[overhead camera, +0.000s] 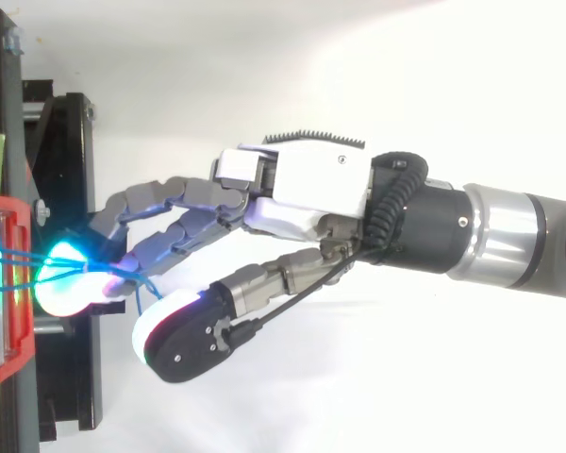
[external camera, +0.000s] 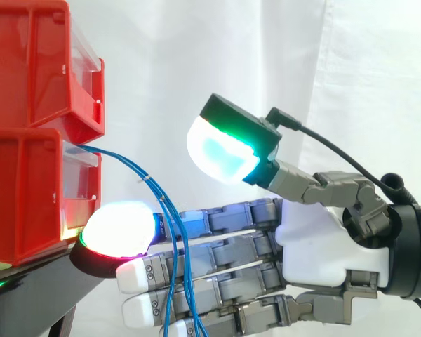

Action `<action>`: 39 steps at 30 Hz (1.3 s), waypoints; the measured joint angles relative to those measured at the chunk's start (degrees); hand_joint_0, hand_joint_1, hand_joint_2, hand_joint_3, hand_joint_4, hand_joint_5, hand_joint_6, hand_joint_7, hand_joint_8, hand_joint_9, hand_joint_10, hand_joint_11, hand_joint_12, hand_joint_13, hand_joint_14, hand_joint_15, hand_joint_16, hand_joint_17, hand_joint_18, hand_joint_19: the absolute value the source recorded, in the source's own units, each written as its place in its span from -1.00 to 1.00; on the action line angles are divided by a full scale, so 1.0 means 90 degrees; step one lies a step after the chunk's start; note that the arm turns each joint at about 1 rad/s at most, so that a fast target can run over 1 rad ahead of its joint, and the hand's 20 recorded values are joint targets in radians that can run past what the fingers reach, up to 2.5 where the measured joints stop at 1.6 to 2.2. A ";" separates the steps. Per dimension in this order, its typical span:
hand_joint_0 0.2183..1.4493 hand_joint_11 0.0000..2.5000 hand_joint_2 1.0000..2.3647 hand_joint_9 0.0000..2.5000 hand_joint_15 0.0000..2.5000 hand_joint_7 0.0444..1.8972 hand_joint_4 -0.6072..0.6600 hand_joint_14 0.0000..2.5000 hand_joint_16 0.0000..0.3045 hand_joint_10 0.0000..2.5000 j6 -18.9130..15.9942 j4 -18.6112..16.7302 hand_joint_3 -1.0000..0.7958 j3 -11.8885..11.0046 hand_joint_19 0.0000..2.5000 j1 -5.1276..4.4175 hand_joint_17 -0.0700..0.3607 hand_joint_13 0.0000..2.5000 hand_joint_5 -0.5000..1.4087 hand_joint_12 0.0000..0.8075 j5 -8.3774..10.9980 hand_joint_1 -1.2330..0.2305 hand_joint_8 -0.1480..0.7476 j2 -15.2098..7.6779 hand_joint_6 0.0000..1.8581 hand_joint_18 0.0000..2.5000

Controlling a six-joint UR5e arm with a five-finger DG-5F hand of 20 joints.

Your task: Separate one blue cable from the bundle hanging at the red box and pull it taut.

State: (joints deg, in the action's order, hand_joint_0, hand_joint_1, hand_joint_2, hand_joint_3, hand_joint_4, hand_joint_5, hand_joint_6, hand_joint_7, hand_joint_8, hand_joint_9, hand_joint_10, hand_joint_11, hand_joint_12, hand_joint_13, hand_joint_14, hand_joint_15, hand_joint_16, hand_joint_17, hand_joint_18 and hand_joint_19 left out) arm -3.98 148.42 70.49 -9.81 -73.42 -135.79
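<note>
White curtain (external camera: 266, 56) behind; blue cables (external camera: 172, 232) droop from the red box (external camera: 28, 182), thin, limp and light, across the hand's (external camera: 312, 246) straight, spread fingers (external camera: 224, 249). The thumb (external camera: 224, 151) is lifted clear, clasping nothing. Perhaps one strand sits between fingers. Pinch just below the box.

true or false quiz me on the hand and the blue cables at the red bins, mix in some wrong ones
1. The blue cables come out of the lower red bin. True.
2. The hand has its thumb clamped down on the cables. False: the thumb stands above the fingers, apart from the cables.
3. The fingers stretch out toward the bins. True.
4. The cables run straight and taut. False: they curve down from the bin and hang across the fingers.
5. The bins rest on a white stand. False: the stand is black.
</note>
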 measured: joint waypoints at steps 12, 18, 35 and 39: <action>-0.33 -0.87 -0.99 -0.41 -0.82 -0.14 0.49 -0.99 -0.75 -1.00 -0.0040 0.0335 -0.37 -0.0060 -0.79 0.0027 -0.28 -0.40 -0.64 -0.11 -0.0281 -0.17 0.07 0.0004 -0.46 -0.49; -0.32 -0.85 -0.99 -0.40 -0.81 -0.11 0.50 -0.99 -0.76 -1.00 -0.0021 0.0395 -0.37 -0.0061 -0.79 0.0031 -0.29 -0.38 -0.64 -0.11 -0.0297 -0.17 0.08 0.0087 -0.46 -0.48; -0.33 -0.81 -0.99 -0.34 -0.78 -0.05 0.51 -0.99 -0.76 -0.99 0.0012 0.0903 -0.37 -0.0063 -0.78 0.0055 -0.29 -0.33 -0.63 -0.10 -0.0309 -0.18 0.10 0.0310 -0.46 -0.45; -0.33 -0.81 -0.99 -0.33 -0.77 -0.04 0.52 -0.99 -0.76 -0.99 0.0010 0.0926 -0.37 -0.0062 -0.79 0.0080 -0.30 -0.32 -0.63 -0.10 -0.0306 -0.18 0.10 0.0335 -0.46 -0.45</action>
State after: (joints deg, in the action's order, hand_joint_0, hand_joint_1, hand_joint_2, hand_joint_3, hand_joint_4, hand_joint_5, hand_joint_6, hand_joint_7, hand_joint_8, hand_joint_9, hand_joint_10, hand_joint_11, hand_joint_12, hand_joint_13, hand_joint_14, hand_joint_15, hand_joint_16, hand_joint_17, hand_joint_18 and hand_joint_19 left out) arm -3.88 156.75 69.93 -9.08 -76.17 -132.77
